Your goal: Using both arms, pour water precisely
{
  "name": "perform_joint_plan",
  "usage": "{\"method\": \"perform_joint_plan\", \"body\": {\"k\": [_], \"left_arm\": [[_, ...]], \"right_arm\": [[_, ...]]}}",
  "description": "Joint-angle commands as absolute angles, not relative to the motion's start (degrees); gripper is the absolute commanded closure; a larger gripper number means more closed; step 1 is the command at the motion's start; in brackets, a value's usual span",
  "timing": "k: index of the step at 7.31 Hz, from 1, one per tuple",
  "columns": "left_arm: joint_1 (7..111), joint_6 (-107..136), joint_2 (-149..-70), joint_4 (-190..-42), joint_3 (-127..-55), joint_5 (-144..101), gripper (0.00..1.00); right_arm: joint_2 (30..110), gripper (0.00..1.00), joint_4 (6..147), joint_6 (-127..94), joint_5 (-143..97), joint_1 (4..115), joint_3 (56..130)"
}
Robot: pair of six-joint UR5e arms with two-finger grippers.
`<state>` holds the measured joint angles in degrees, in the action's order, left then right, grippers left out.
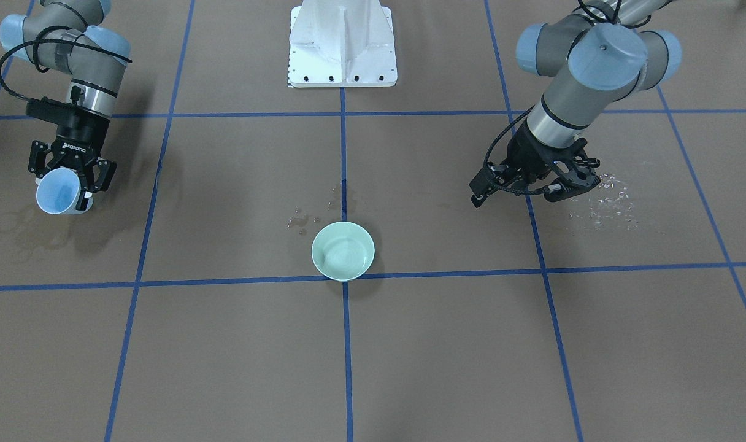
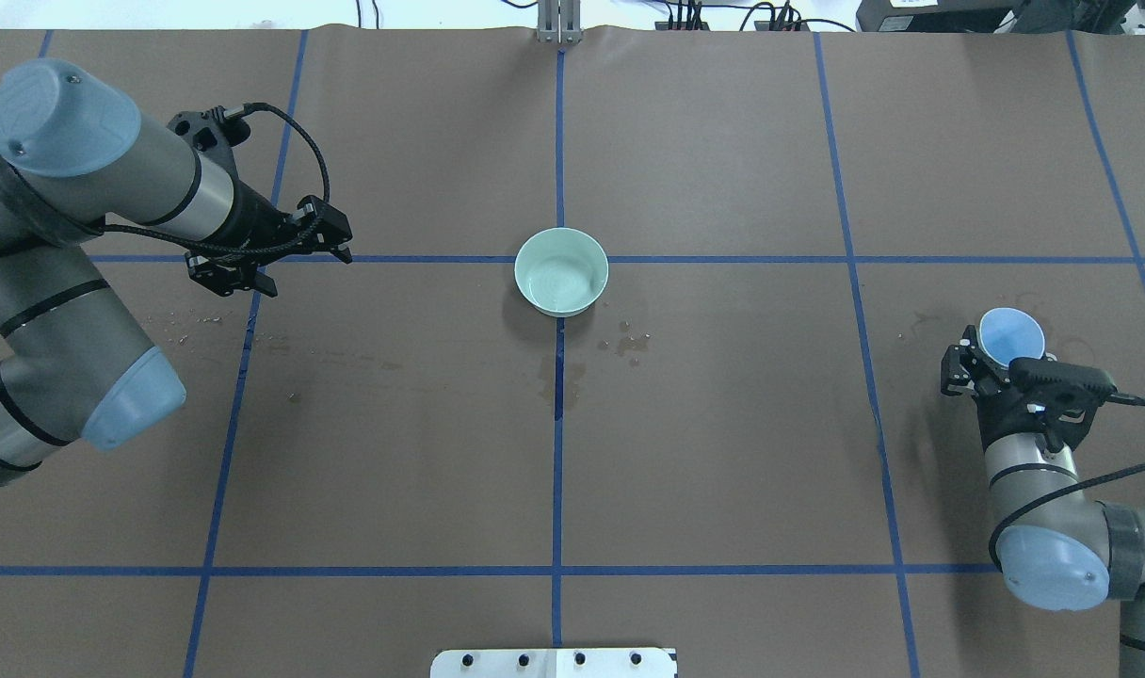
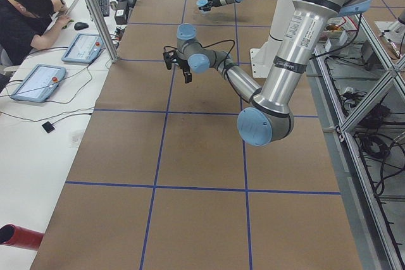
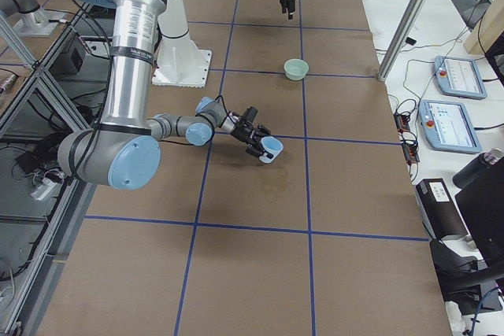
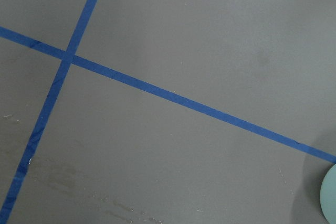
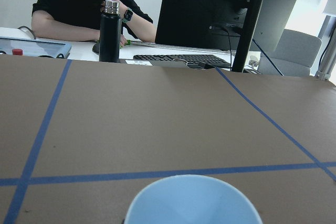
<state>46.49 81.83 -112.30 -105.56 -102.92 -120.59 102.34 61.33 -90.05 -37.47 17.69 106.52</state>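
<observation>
The right gripper [image 1: 71, 182] is clamped on a light blue cup [image 1: 56, 193], its fingers pressing the wall from both sides. In the overhead view it sits at about 3 o'clock from the mint-green bowl [image 2: 561, 247], well apart from it. The front-facing view looks straight into the tipped cup's mouth. The right-side view shows it lying nearly on its side just above the table [image 2: 723, 452], mouth turned away from the robot. The right wrist camera catches only the cup's rim, with a seated person [image 6: 79, 9], a black bottle [image 6: 109, 32], a monitor [image 6: 226, 6] and a keyboard [image 6: 181, 60] beyond the table's far edge.

The left gripper [image 2: 235, 275] hangs at 9 o'clock from the bowl and holds nothing. Its fingers are wide apart, and its own wrist camera sees none of them, only tape lines and a sliver of the bowl at 4 o'clock.

The water [image 2: 560, 282] lies beside the bowl as scattered drops, plainest from overhead. Drops [image 1: 612, 205] glint on the table beside the left gripper, sharpest in the front-facing view.
</observation>
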Motion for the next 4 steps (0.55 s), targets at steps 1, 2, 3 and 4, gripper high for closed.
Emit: {"method": "perform_joint_plan", "body": {"k": [1, 2, 3, 4], "left_arm": [[46.49, 81.83, -112.32, -105.56, -103.01, -120.59, 0.00], [46.49, 81.74, -112.24, -105.64, -103.18, -120.59, 0.00], [46.49, 81.74, -112.24, -105.64, -103.71, -120.67, 0.00], [46.49, 81.74, -112.15, -105.64, -103.80, -120.67, 0.00]], "right_arm": [[101.87, 1.00, 52.70, -77.50, -44.78, 23.79, 109.50], [99.08, 1.00, 50.04, -67.16, -47.61, 26.17, 109.86], [94.62, 1.00, 47.23, -59.67, -48.68, 26.63, 109.78], [90.92, 1.00, 45.63, -52.02, -51.48, 27.15, 109.60]]}}
